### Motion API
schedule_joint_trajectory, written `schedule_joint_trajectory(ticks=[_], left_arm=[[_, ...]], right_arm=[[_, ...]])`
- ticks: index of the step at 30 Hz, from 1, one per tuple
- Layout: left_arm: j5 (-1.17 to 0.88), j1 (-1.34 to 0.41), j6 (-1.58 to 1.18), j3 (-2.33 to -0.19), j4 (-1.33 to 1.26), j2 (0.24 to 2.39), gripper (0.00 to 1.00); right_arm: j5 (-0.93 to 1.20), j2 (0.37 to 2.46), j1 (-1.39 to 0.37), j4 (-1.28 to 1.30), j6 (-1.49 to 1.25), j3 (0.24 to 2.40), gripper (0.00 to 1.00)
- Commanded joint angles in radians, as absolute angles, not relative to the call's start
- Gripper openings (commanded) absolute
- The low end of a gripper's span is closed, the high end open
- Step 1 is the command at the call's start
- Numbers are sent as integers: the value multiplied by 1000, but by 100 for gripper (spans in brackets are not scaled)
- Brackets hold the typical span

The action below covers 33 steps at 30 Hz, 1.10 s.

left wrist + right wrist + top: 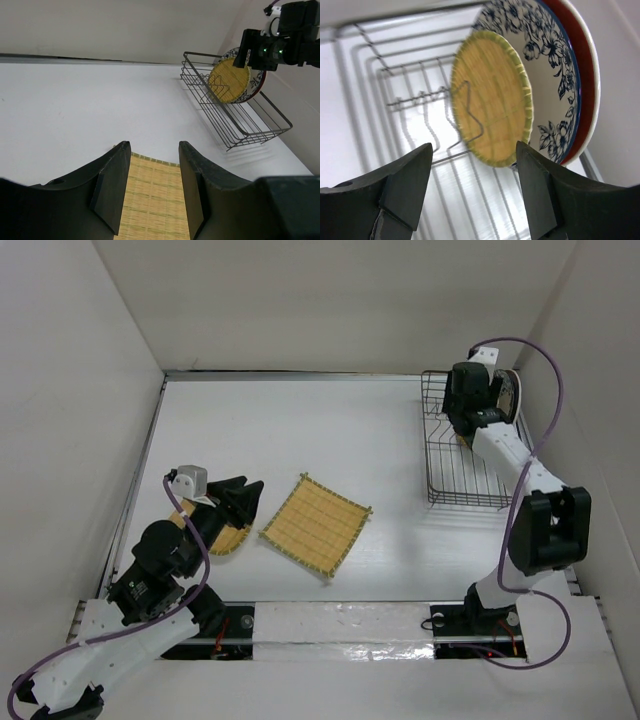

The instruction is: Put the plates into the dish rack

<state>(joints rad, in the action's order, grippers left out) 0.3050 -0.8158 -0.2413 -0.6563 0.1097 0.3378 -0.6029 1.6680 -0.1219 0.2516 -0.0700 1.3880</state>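
At two o'clock on the table (330,430), the dish rack (465,465) holds a bamboo disc (492,100) upright against the floral plate (550,60) and the red-edged plate (584,75). The right gripper (473,150) gapes wide and empty before them. At eight o'clock the left gripper (154,150), half spread and holding nothing, hovers over the second disc (232,538), with the square mat (315,525) at its three o'clock.

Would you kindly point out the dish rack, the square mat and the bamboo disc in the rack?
dish rack (465,468): top view, bare wire floor.
square mat (316,524): top view, centre of the weave.
bamboo disc (501,100): right wrist view, middle of its woven face.
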Motion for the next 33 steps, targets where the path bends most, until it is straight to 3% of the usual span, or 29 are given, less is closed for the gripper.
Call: schedule_joint_trajectory(ticks=[1,3,6,7,9,10,11,13,17,18,21,22,25,33], left_arm=[[325,-811,-239,-657,71,351,41],[325,-811,-239,-658,72,354,41],[345,-811,-238,-658,74,356,41],[350,-811,-238,-657,74,359,41],[351,-811,-236,-660,78,359,40],[359,-811,-236,-660,78,360,40],[367,-811,-236,-661,78,360,37],[393,-811,-236,-660,78,360,30],[434,-811,-236,-663,81,342,3],[449,-811,-236,-664,77,334,0],[503,-811,-236,-649,64,279,0],[518,-811,-238,-647,64,262,0],[549,-811,-235,-637,48,226,0],[511,-811,-227,-646,60,293,17]], right_arm=[[-666,1557,-193,123,-135,1326,73],[-640,1501,-254,94,-147,1287,73],[-490,1427,-368,11,-146,1175,61],[-362,1419,-397,-44,-162,1123,37],[-211,1423,-448,-67,-176,1092,19],[-160,1448,-504,-74,-189,1086,1],[-84,1463,-534,-83,-207,1077,0],[-17,1520,-628,-125,-239,1078,0],[104,1670,-751,-193,-282,1155,0],[116,1707,-767,-205,-314,1208,2],[178,1863,-828,-230,-350,1343,19],[178,1900,-844,-216,-351,1383,37],[166,2025,-899,-178,-338,1530,65],[175,2244,-937,-35,-314,1785,68]])
